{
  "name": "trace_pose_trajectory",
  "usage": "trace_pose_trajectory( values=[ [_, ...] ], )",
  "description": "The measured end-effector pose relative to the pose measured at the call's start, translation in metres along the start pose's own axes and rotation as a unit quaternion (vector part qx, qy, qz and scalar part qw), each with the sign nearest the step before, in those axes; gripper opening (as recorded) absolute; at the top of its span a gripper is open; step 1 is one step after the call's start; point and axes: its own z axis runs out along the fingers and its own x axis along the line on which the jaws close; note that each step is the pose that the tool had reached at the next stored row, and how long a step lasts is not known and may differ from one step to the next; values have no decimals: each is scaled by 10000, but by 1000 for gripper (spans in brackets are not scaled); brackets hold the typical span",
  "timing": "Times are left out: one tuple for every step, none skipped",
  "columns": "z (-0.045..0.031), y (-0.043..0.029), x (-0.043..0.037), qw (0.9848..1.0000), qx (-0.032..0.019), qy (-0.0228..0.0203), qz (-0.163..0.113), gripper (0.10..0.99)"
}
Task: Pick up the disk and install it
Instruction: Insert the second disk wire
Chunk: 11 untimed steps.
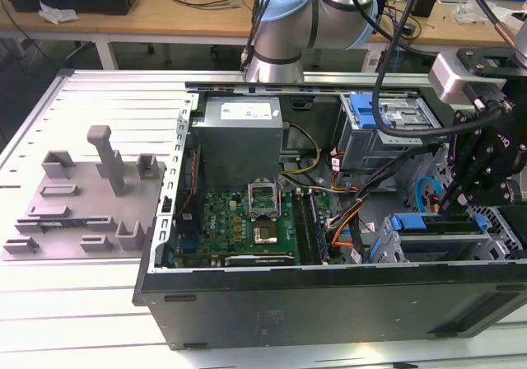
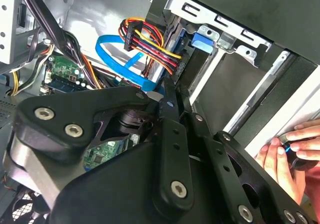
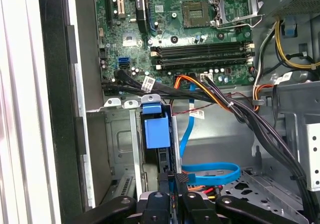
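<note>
A robot arm (image 1: 329,7) reaches down, its black gripper (image 3: 173,181) with fingertips nearly closed, a person's hand (image 2: 287,156) nearby.

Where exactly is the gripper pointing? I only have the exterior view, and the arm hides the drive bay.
Observer: In the first wrist view, the gripper lines up with a blue plastic tab on the grey drive cage.
Operator: Anything else near the arm?
Observer: Yes. In the second wrist view, a person's hand grips a small black object.
</note>
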Motion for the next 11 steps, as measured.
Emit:
trace_pose_trajectory(
  values=[
    [4, 0, 0, 10000, 0, 0, 1, 161],
    [8, 0, 0, 10000, 0, 0, 1, 161],
    [11, -4, 0, 10000, 0, 0, 0, 161],
    [13, -7, 0, 10000, 0, -1, 0, 161],
    [14, -10, -1, 10000, 0, 0, -1, 161],
    [15, -12, -1, 10000, 0, 0, 0, 161],
    [18, -12, -1, 10000, 0, -1, 1, 161],
    [22, -13, -1, 10000, 0, -1, 1, 161],
    [24, -13, -1, 10000, 0, -1, 0, 161],
    [27, -13, -1, 10000, 0, 0, 0, 161],
    [35, -13, -1, 10000, 0, -1, 0, 161]
  ],
)
